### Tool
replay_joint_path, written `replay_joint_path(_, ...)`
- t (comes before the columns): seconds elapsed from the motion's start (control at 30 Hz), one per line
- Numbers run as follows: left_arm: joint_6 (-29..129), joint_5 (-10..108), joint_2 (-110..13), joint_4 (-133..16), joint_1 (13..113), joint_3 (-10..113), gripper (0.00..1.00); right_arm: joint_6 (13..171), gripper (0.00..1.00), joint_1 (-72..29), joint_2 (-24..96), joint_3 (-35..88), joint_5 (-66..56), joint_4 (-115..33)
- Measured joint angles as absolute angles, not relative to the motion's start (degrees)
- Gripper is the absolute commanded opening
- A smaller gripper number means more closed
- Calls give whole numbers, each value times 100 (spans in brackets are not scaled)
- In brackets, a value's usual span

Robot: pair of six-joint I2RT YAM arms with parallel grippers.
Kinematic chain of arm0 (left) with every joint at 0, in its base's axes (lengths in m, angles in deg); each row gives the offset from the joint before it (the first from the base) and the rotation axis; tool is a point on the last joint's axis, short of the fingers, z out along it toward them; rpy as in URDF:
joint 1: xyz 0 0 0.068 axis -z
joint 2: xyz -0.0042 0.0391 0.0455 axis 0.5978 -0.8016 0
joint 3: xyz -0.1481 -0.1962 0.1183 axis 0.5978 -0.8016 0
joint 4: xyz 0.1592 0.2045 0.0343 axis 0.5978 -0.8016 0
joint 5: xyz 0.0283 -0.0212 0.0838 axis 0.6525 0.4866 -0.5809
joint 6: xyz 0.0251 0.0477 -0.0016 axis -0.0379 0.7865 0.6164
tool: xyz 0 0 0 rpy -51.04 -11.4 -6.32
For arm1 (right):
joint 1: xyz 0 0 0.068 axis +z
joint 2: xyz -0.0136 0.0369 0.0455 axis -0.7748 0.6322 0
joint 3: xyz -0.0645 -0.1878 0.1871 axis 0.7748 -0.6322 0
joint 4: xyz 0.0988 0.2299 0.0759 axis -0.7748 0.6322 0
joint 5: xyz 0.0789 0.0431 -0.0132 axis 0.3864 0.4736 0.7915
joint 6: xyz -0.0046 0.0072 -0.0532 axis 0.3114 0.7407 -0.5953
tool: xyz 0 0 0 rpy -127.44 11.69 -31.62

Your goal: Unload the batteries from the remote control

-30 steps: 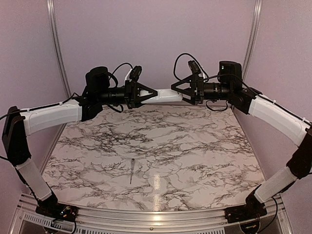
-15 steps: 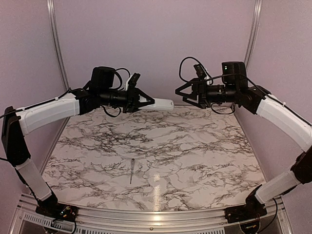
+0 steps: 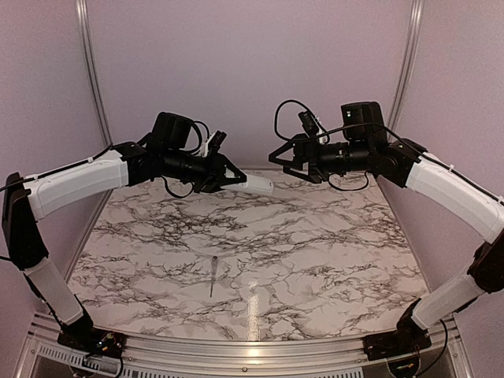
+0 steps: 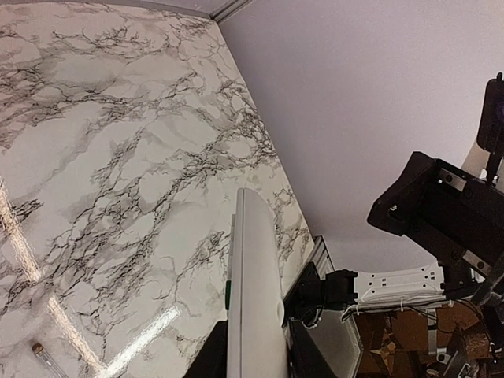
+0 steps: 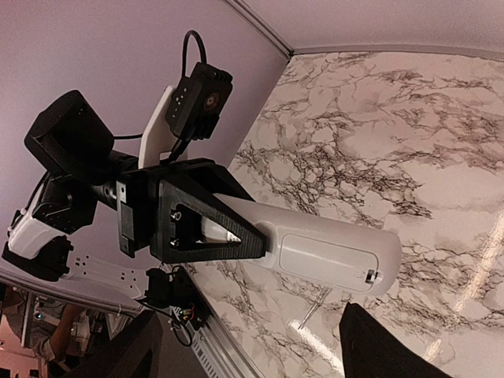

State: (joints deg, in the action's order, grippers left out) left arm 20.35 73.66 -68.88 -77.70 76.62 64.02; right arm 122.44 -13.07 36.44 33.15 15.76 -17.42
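The remote control [image 3: 257,185] is held above the table [image 3: 315,252], one end clamped in the jaws of the left gripper [image 3: 235,178]. Those of the right gripper [image 3: 280,161] are spread wide and empty near its free end. The battery cover [image 5: 327,256] seems shut. The remote could be levered loose and dropped by an off-centre push.

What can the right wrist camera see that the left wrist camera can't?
Only the right wrist view shows the left gripper clamped on the remote control, and the remote's flat face with a rectangular panel. Only the left wrist view shows the right arm, and it sees the remote edge-on. Both show the remote, the marble table and the thin pen-like tool lying on it.
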Motion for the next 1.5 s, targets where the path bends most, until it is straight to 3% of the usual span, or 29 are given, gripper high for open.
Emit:
replay_joint_path(0.63, 1570, 7314, -6772, -7750, 7742, 6402, 0, 12646, 64, -1082, 3738, 3243, 687, -1899)
replay_joint_path(1.5, 1382, 7414, -6770, -7405, 7716, 6402, 0, 12714, 55, -1082, 4114, 3267, 608, -2019)
